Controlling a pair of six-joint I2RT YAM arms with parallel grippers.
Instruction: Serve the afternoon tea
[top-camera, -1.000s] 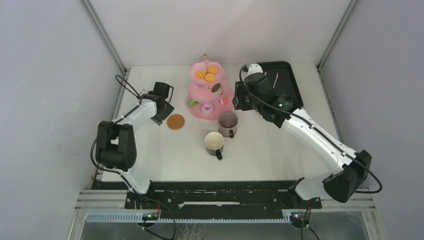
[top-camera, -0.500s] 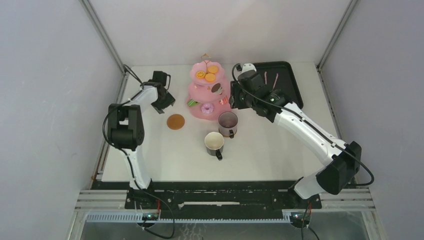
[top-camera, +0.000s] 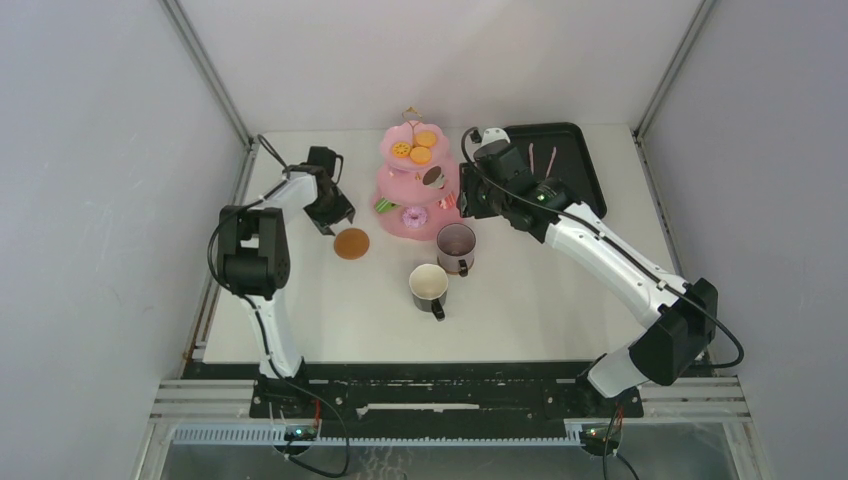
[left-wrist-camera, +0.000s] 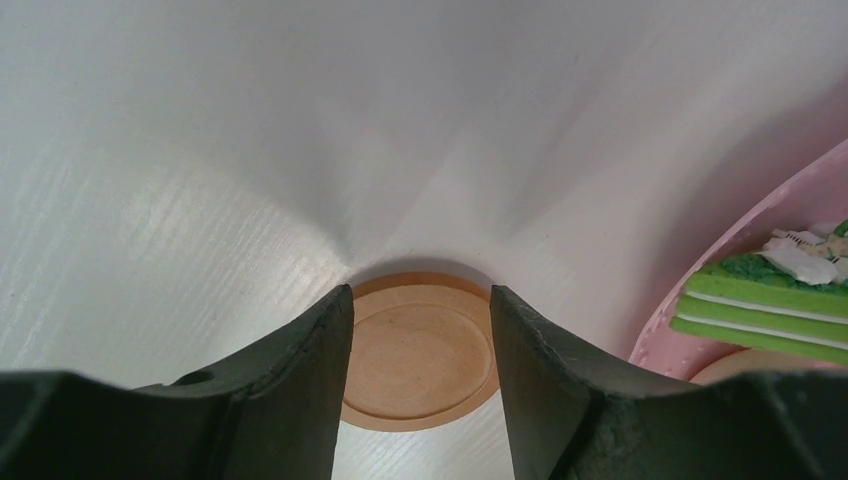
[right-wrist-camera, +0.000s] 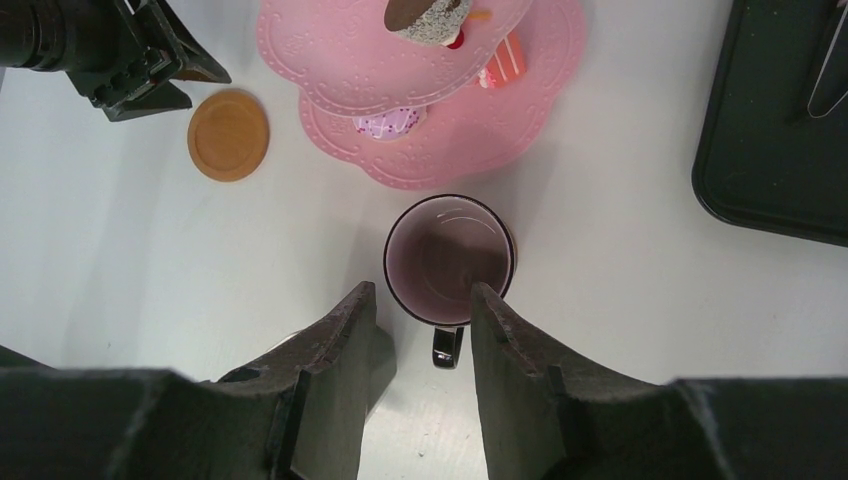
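The pink three-tier cake stand (top-camera: 405, 187) with toy pastries stands at the table's back middle. One round brown coaster (top-camera: 351, 243) lies to its left. Two dark mugs (top-camera: 456, 245) (top-camera: 428, 286) stand in front of the stand. My left gripper (top-camera: 336, 220) is open and empty, low over the table, with the coaster (left-wrist-camera: 420, 350) between and beyond its fingertips. My right gripper (right-wrist-camera: 422, 295) is open and empty, held high above the purple-lined mug (right-wrist-camera: 449, 258). The other mug is mostly hidden behind my right fingers. A second coaster shows under the purple-lined mug.
A black rectangular tray (top-camera: 575, 170) with thin tongs (top-camera: 541, 157) sits at the back right, beside my right wrist. A green layered cake (left-wrist-camera: 765, 295) lies on the stand's bottom tier (left-wrist-camera: 735, 240), close to my left gripper. Enclosure walls stand on three sides.
My left gripper swung back, then came down toward the coaster and now faces it. My right gripper barely moved.
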